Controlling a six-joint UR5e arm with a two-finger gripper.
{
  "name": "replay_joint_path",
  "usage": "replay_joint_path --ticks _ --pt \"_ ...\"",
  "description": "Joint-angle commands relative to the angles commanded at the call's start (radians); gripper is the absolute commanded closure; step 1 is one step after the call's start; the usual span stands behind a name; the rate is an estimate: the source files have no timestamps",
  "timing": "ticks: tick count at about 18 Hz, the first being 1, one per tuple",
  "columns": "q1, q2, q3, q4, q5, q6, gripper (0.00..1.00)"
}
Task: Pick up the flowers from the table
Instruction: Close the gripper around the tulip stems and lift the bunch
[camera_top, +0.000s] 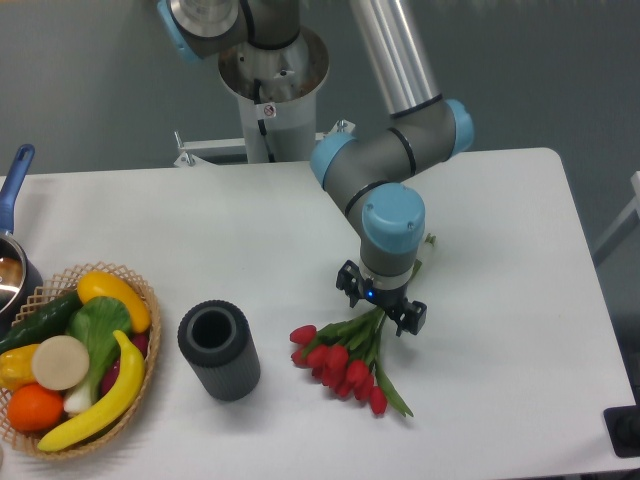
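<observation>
The flowers (338, 366), red tulip buds on green stems, lie on the white table (200, 230) right of centre. The buds point front-left and the stems run back-right under my wrist. My gripper (381, 303) points straight down over the stems, just behind the buds. Its two black fingers (412, 318) stand apart on either side of the stems, so it is open. The stem section directly below the gripper is hidden, and I cannot tell whether the fingers touch the stems.
A dark grey hollow cylinder (218, 350) stands left of the flowers. A wicker basket (148, 300) of fruit and vegetables sits at the front left. A pot with a blue handle (14, 190) is at the left edge. The robot base (270, 90) stands behind the table.
</observation>
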Motion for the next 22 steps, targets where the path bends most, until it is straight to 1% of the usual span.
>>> replay_joint_path --ticks 2,3,4,6,7,10,16,20,22 --pt "0.0 0.0 -0.003 0.0 0.0 0.002 0.55" --pt "0.0 0.0 -0.002 0.0 -0.002 0.002 0.68" --pt "0.0 0.002 0.0 -0.002 -0.002 0.0 0.75" --pt "0.0 0.003 -0.002 -0.002 -0.002 0.0 0.95" --pt "0.0 0.005 -0.005 -0.002 -0.002 -0.003 1.0" --pt "0.0 0.02 -0.006 -0.005 -0.008 -0.009 1.0" --pt "0.005 0.084 0.001 -0.018 0.006 -0.031 1.0" --pt "0.031 0.124 0.005 -0.021 0.008 -0.035 1.0" --pt "0.057 0.141 0.026 -0.063 -0.002 -0.054 1.0"
